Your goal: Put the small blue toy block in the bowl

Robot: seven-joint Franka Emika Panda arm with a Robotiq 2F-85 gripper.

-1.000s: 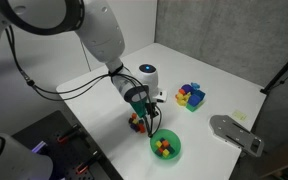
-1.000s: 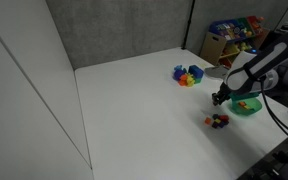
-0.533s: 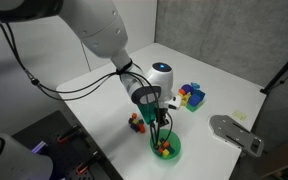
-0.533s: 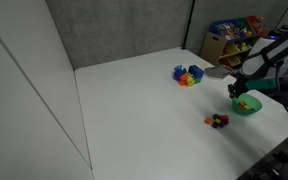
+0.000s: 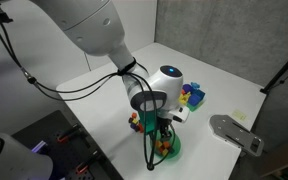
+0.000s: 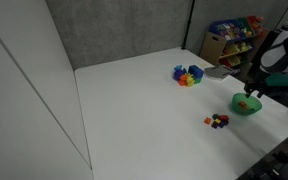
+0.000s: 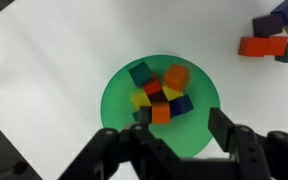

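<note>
Atop white table [image 6: 134, 100], green bowl [image 7: 119, 95], grey wall [image 6: 114, 30] behind

bowl [image 7: 117, 112]: was smooth green plastic, faintly glossy
worktop [image 7: 64, 60]: was white, smooth, matt
blocks [image 7: 162, 96]: looked matt, plastic-like
plate [image 5: 234, 132]: was dull grey metal

Over bowl: hand [image 7: 181, 126] hangs above the bowl [image 7: 119, 105], whose floor is crowded with blocks [image 7: 161, 95].
Around bowl: bare tabletop [image 7: 54, 60]; block pile [image 7: 274, 35] near one side.
</note>
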